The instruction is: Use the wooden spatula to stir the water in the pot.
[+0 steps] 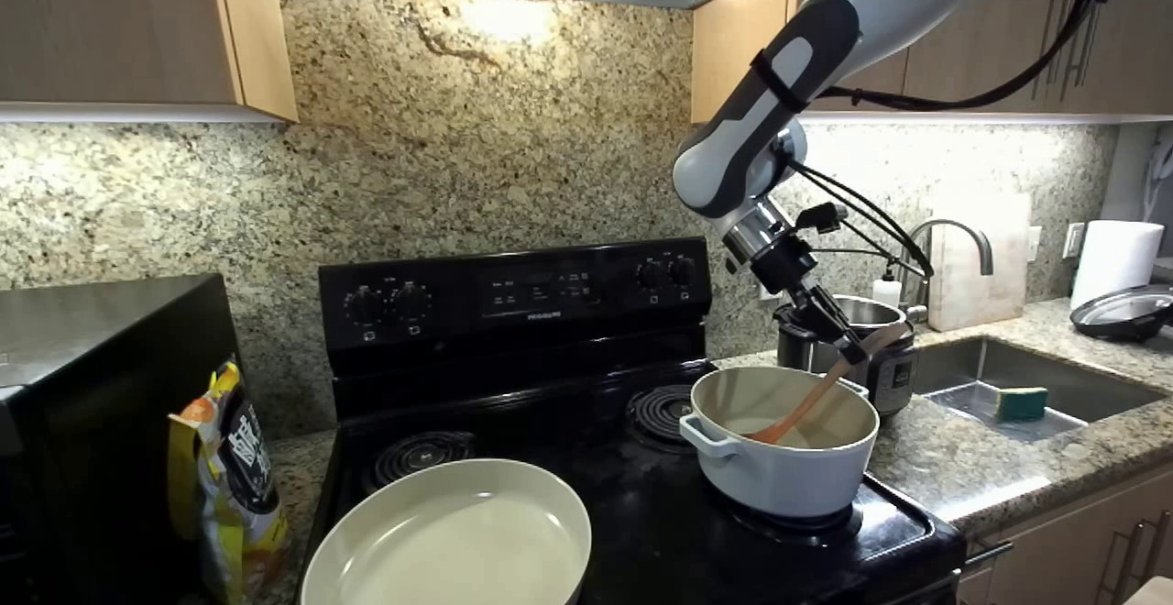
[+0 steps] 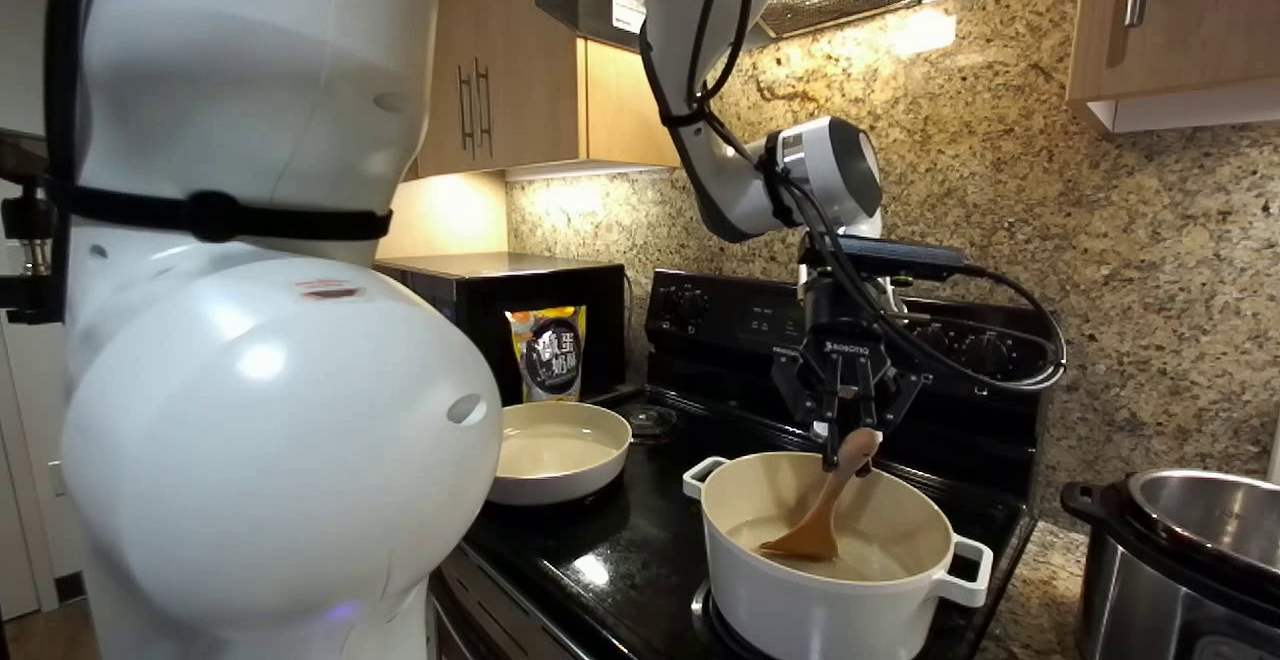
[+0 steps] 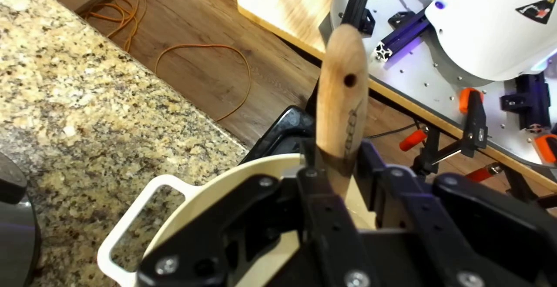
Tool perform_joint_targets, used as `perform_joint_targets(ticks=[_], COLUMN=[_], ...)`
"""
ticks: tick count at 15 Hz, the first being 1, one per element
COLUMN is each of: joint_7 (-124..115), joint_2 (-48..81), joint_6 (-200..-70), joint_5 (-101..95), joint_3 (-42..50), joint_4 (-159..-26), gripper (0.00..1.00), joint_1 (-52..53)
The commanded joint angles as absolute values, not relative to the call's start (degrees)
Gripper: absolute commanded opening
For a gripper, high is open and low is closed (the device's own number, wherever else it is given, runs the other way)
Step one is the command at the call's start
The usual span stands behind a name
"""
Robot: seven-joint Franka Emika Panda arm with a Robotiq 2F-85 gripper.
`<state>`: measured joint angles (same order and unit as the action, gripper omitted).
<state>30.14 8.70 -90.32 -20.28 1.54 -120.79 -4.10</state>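
The jaws grasp the wooden spatula (image 2: 825, 502) by its upper handle (image 3: 341, 100), its blade (image 2: 805, 543) down in the water (image 2: 872, 558) of the white pot (image 2: 810, 608), which stands on the black stove (image 1: 632, 518) near the steel cooker (image 2: 1130, 590) on the bench (image 1: 962, 460) and apart from the cream pan (image 1: 476, 541).

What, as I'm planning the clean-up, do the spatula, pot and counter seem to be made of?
The spatula looks like smooth wood: tan, apparently grained; any coating I can't tell. The pot is probably metal with a smooth enamel or ceramic coat: even, pale surface, though what's beneath is hidden. The counter looks like polished granite or similar stone: speckled, with bright reflections in an exterior view.
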Motion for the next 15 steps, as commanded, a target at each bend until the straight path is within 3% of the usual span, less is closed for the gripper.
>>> perform_joint_targets(ticks=[1,15], joint_7=[30.31,27.56], joint_2=[12.58,8.80], joint_6=[-89.70,-85.43], joint_5=[-18.55,-18.58], joint_3=[2.13,4.21], joint_4=[-116.73,-121.66], gripper=[0.06,0.06], joint_1=[-5.04,-6.63])
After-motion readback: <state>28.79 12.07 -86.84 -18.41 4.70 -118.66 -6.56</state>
